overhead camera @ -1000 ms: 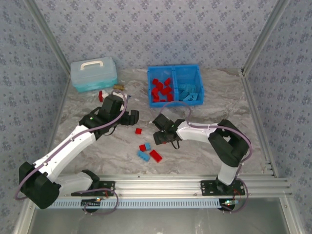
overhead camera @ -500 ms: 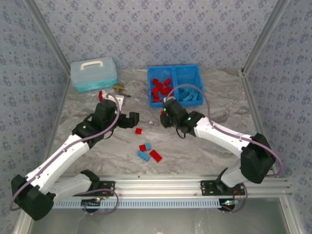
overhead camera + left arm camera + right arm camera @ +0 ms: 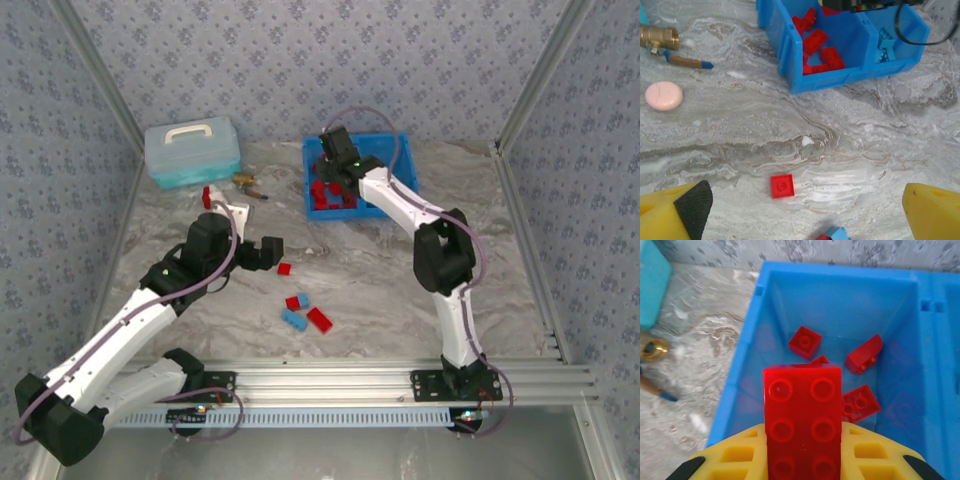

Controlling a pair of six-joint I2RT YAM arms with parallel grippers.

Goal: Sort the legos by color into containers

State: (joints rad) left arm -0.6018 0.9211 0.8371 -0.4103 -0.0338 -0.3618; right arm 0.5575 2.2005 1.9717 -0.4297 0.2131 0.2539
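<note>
Lego brick (image 3: 802, 405), red, is clamped in right end effector (image 3: 803, 460) over red-filled bin compartment (image 3: 840, 305).

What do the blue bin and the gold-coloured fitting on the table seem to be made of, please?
Blue bin: likely moulded plastic, smooth and slightly glossy; uniform colour, thin walls.
Gold-coloured fitting: probably brass, judging by its shiny metallic yellow surface with bright highlights.
</note>
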